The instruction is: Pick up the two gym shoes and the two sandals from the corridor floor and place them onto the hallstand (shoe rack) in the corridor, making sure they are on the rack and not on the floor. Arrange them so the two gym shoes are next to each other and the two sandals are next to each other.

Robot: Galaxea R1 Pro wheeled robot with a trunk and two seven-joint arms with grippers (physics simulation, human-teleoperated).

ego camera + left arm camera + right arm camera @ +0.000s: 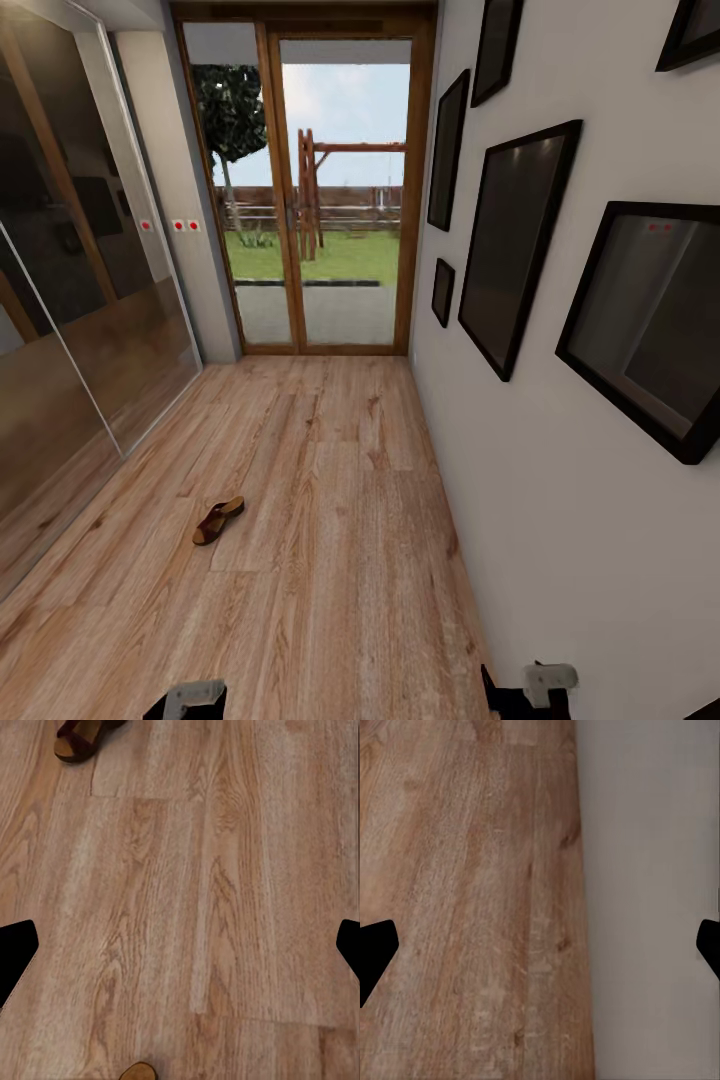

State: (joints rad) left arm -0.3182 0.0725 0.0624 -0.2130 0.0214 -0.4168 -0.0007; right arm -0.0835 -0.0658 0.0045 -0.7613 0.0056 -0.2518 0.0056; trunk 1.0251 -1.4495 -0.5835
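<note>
A mirrored wardrobe (70, 330) lines the left of the corridor; just right of it, one dark brown sandal (218, 520) lies on the wood-plank corridor floor (330, 560), well ahead of the robot. The left end effector (180, 945) hangs over bare planks, fingers spread wide and holding nothing, the sandal at the far edge of its camera. Farther right, the right end effector (540, 945), equally agape and empty, hovers where floor meets the picture-hung wall (560, 480). The robot appears to be searching; next it likely must roll forward and reach down with the left arm.
</note>
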